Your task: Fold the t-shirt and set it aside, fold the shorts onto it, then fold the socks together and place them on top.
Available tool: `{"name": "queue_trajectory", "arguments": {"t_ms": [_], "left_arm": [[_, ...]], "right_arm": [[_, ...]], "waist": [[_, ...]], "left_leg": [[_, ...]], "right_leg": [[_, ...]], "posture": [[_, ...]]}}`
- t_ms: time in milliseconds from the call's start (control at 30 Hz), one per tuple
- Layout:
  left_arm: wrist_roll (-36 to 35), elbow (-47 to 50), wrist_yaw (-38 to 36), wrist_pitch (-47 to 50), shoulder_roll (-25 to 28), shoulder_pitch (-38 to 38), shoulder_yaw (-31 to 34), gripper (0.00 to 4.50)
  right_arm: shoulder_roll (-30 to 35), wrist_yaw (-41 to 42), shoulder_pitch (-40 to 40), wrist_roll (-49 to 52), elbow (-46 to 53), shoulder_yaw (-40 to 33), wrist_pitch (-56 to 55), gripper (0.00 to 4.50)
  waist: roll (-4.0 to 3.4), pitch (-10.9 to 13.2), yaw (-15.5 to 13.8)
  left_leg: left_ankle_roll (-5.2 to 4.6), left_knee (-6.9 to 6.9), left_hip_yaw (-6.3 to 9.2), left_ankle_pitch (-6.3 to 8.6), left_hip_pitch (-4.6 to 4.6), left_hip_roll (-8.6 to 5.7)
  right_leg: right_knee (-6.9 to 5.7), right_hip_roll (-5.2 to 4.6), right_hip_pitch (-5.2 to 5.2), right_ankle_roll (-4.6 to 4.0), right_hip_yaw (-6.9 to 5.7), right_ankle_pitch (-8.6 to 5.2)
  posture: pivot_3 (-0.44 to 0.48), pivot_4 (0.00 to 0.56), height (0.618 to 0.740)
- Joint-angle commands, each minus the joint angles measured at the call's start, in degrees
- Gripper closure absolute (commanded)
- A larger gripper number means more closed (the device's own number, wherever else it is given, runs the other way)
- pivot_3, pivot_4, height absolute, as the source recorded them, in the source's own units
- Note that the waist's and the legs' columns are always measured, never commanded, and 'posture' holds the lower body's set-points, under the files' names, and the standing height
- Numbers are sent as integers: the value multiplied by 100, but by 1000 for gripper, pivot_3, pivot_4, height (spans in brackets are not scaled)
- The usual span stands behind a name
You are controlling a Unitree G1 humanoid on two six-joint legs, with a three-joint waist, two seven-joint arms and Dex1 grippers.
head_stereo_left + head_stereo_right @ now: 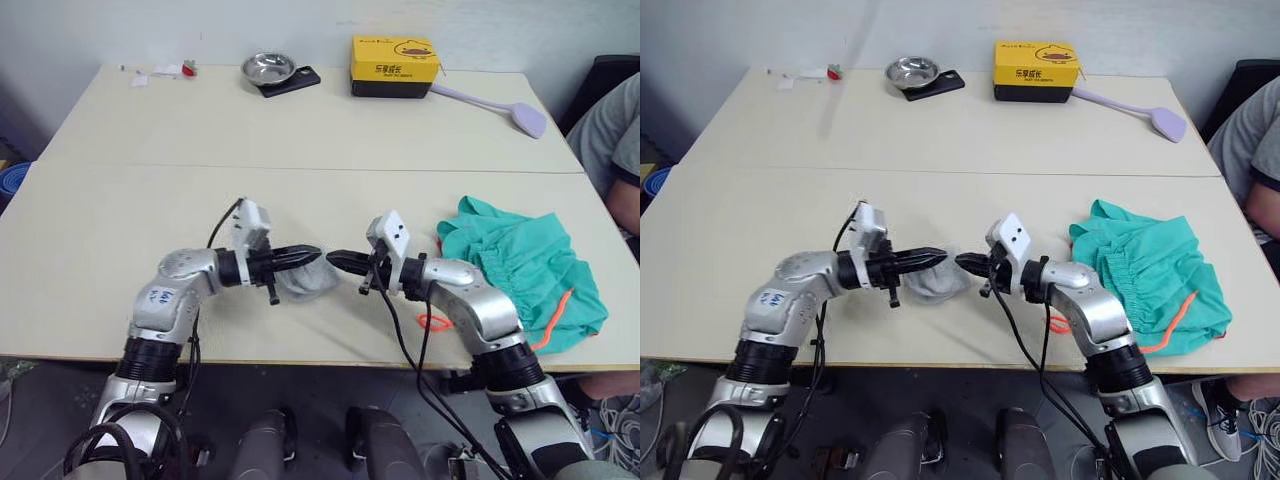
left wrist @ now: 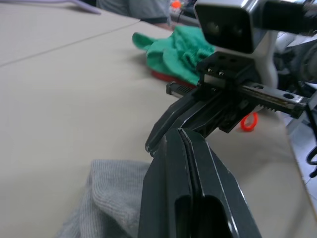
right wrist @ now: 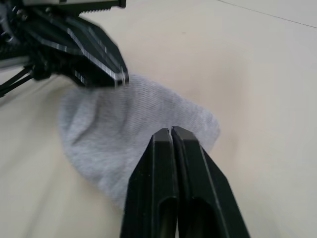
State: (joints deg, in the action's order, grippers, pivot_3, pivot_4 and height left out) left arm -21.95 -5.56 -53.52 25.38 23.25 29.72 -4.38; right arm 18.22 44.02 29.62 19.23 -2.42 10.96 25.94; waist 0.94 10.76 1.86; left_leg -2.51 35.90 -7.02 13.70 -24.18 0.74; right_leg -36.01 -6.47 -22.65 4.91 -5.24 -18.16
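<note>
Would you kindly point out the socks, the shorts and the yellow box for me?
socks (image 3: 133, 119): right wrist view, middle of the grey knit.
shorts (image 1: 525, 265): left eye view, middle of the teal cloth.
yellow box (image 1: 394, 58): left eye view, its top face.

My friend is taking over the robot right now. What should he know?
Left gripper and right gripper: jaws shut, tip to tip just above the socks, which lie bunched near the table's front edge.
Shorts lie on the right, in a loose heap over something red, likely the t-shirt.
Left: fold the socks together and place them on top.
</note>
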Motion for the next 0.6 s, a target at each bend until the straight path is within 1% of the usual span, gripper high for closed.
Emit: {"name": "queue_trajectory", "arguments": {"t_ms": [33,133,200,267,400,500,600], "left_arm": [[375,-133,204,-67,95,-163,-188,4500],[551,-139,318,-54,172,-396,-227,4500],[649,-158,426,-140,182,-533,-212,4500],[639,-174,533,-201,147,-645,-158,4500],[611,-139,576,-494,149,-844,-90,4500],[418,-12,408,-773,174,-931,61,4500],[-7,255,388,-621,97,-877,388,4500]], "right_arm": [[-152,-164,-55,-161,-37,22,-172,4480],[-175,-135,-178,-345,-191,106,-346,4480],[-134,-67,-262,-445,-247,151,-441,4480],[-54,10,-331,-502,-263,174,-443,4480],[132,111,-382,-427,-279,-46,-378,4480],[279,246,-334,-322,-248,-238,-388,4480],[297,444,-212,65,-136,-496,-114,4480]], "waist": [[0,0,-9],[0,0,-20],[0,0,-21],[0,0,-10],[0,0,-6],[0,0,-5],[0,0,-10]], "left_leg": [[1,0,4,-2,-1,1],[5,-1,8,2,-1,1],[30,-1,9,20,0,0],[31,0,10,21,3,0],[29,-2,12,24,13,2],[28,-3,12,25,13,2],[29,-4,12,24,8,2]], "right_leg": [[0,0,-1,0,-1,0],[3,-3,0,0,0,0],[6,-6,2,0,1,0],[5,-7,4,-1,1,0],[3,-7,10,-2,2,-1],[3,-7,9,-2,2,-1],[5,-7,4,-3,2,-1]], "posture": [[0,150,740],[0,150,740],[0,150,740],[0,150,740],[0,150,740],[0,150,740],[0,150,740]]}}
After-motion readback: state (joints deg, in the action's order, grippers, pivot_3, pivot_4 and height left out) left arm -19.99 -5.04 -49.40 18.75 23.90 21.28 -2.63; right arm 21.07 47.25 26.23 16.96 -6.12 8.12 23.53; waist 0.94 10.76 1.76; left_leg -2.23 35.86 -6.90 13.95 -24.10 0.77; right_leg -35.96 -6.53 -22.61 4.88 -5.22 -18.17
